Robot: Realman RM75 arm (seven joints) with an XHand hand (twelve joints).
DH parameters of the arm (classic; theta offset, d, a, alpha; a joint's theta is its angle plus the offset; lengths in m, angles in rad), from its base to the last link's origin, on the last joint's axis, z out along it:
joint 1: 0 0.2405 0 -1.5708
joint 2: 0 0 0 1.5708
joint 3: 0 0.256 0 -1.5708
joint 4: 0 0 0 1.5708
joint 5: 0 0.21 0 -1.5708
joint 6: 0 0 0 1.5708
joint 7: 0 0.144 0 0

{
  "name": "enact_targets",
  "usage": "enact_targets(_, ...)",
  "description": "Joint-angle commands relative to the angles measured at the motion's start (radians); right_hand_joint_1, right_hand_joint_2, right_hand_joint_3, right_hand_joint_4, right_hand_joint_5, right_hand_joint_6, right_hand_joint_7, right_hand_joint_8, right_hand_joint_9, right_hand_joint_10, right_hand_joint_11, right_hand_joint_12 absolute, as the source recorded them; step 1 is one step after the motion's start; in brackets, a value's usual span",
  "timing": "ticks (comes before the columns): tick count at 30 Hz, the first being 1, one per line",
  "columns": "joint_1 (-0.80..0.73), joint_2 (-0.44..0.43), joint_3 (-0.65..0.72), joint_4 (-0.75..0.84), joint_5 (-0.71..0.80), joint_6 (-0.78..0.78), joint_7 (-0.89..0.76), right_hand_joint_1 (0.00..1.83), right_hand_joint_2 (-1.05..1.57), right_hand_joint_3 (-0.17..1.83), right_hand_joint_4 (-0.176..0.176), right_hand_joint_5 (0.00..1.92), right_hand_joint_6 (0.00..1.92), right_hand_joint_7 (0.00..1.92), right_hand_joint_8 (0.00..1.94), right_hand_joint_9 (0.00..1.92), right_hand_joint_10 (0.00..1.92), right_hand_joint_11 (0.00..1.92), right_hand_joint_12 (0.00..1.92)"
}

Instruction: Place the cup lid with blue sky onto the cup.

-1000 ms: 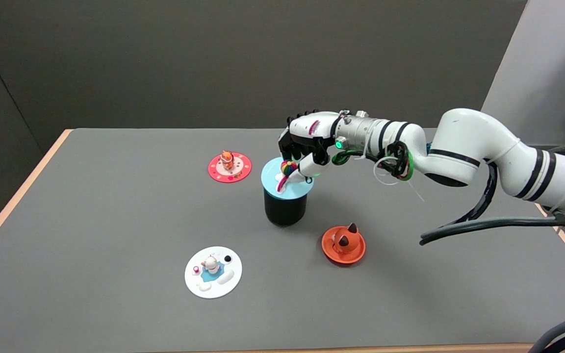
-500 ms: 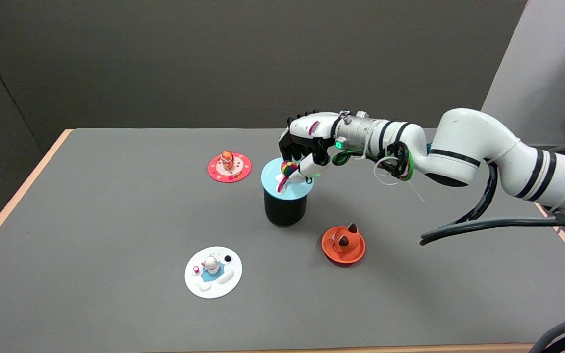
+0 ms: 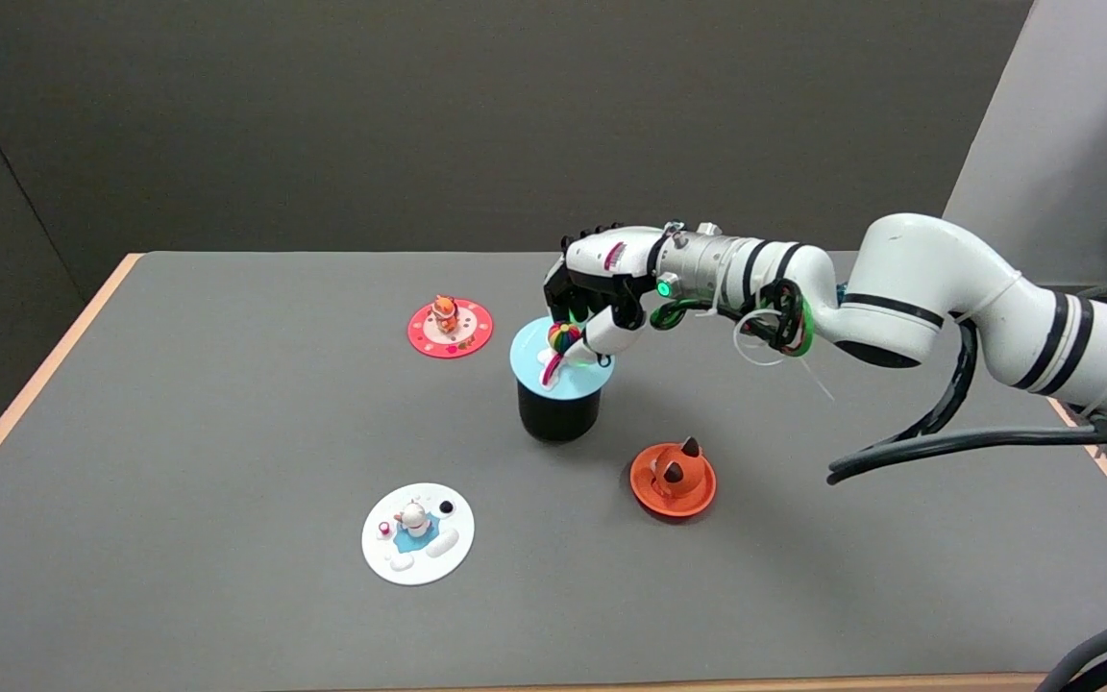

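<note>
Here, blue-sky lid (image 3: 553, 365) flat on black cup (image 3: 558, 413), robot hand (image 3: 597, 288) just above, fingers curled, grip unclear

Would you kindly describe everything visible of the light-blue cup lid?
The light-blue cup lid is a round, flat, matte disc with a rainbow-coloured knob and a white-pink streak on top. It sits roughly level on the black cup, mid-table. The robot hand is right over it, fingers at the knob; whether they pinch it is unclear.

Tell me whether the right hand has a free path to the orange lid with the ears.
Probably yes. The orange lid lies in the open, just nearer than the black cup; nothing stands between it and the right hand, which hovers over the blue lid.
</note>
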Motion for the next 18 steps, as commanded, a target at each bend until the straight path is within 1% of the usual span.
enact_targets(1,0.002,0.006,-0.006,-0.005,0.013,0.0,0.001,1.02,1.07,0.27,0.019,0.82,1.27,0.57,1.4,0.49,1.5,0.61,1.26)
enact_targets(6,0.002,0.006,-0.006,-0.002,0.013,-0.003,0.001,1.02,1.07,0.28,0.021,0.82,1.27,0.56,1.4,0.48,1.51,0.6,1.26)
enact_targets(13,0.002,0.007,-0.004,-0.003,0.013,-0.004,0.001,1.01,1.08,0.25,0.035,0.81,1.28,0.53,1.39,0.45,1.5,0.59,1.24)
enact_targets(14,0.002,0.007,-0.004,-0.001,0.013,-0.006,0.001,1.01,1.08,0.26,0.024,0.8,1.29,0.53,1.39,0.44,1.49,0.59,1.24)
enact_targets(15,0.002,0.007,-0.004,-0.001,0.013,-0.006,0.001,1.01,1.08,0.26,0.02,0.8,1.29,0.53,1.39,0.44,1.49,0.58,1.24)
enact_targets(18,0.002,0.007,-0.004,0.0,0.013,-0.009,0.001,1.01,1.09,0.25,0.023,0.8,1.29,0.51,1.37,0.43,1.48,0.58,1.22)
